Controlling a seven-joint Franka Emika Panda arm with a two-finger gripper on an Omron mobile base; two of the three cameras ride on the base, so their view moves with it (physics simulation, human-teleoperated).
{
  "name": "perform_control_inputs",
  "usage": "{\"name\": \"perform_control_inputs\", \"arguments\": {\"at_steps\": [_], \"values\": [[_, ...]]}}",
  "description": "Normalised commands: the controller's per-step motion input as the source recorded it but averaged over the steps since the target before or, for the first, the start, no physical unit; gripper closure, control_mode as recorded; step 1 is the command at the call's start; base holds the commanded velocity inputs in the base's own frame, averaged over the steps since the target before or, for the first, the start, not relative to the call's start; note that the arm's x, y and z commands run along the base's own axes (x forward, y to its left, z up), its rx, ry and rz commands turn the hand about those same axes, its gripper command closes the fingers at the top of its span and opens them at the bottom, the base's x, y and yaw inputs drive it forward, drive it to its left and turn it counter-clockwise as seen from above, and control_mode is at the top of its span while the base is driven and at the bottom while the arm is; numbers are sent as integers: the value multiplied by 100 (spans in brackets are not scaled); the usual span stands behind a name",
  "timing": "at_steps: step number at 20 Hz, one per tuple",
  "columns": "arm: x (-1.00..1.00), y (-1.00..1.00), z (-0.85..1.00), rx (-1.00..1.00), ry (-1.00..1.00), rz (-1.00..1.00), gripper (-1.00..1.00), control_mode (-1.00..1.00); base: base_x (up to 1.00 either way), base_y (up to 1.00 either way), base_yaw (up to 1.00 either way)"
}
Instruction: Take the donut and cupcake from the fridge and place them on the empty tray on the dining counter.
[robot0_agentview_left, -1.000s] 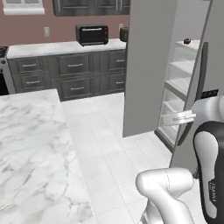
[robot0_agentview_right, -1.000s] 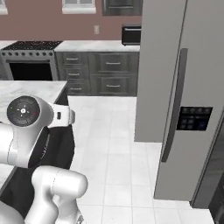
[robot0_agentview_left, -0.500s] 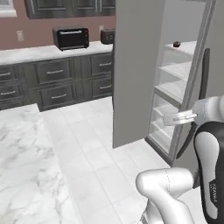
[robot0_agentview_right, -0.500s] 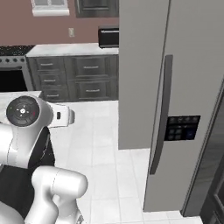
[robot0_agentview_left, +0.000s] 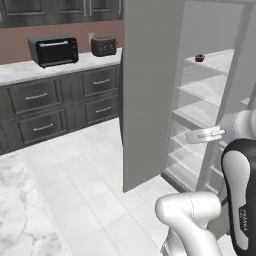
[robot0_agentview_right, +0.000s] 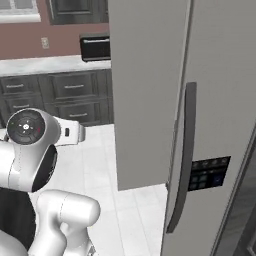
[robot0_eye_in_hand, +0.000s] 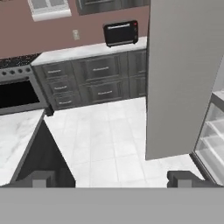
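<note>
The grey fridge (robot0_agentview_left: 150, 95) stands with its left door swung open, showing white shelves. The cupcake (robot0_agentview_left: 199, 57), a tiny dark brown thing, sits on an upper shelf. The donut and the tray are out of view. A corner of the marble dining counter (robot0_agentview_left: 20, 220) lies at the lower left. My gripper (robot0_eye_in_hand: 113, 179) is open with nothing between its fingertips (robot0_eye_in_hand: 41, 178), pointing over the white floor well short of the fridge's open door (robot0_eye_in_hand: 183, 74). The open right door with its long dark handle (robot0_agentview_right: 185, 155) fills the right base view.
Dark grey cabinets (robot0_agentview_left: 55, 110) run along the back wall, with a black toaster oven (robot0_agentview_left: 52, 50) and a toaster (robot0_agentview_left: 103, 46) on top. A stove (robot0_eye_in_hand: 17, 92) stands at the left of the hand view. White tiled floor (robot0_agentview_left: 95, 175) lies open between counter and fridge.
The whole picture has shifted: the base has moved toward the fridge, which now looks larger and nearer. The cabinets slid left. The gripper has stayed open.
</note>
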Motion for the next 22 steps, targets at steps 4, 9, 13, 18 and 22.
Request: {"name": "perform_control_inputs", "arguments": {"at_steps": [4, 9, 13, 18, 22], "values": [[0, 0, 0, 0, 0, 0, -100, 100, 64, 0, -28], [0, 0, 0, 0, 0, 0, -100, 100, 46, 0, -28], [0, 0, 0, 0, 0, 0, -100, 100, 58, 4, -28], [0, 0, 0, 0, 0, 0, -100, 100, 84, 22, -25], [0, 0, 0, 0, 0, 0, -100, 100, 82, 20, -26]]}}
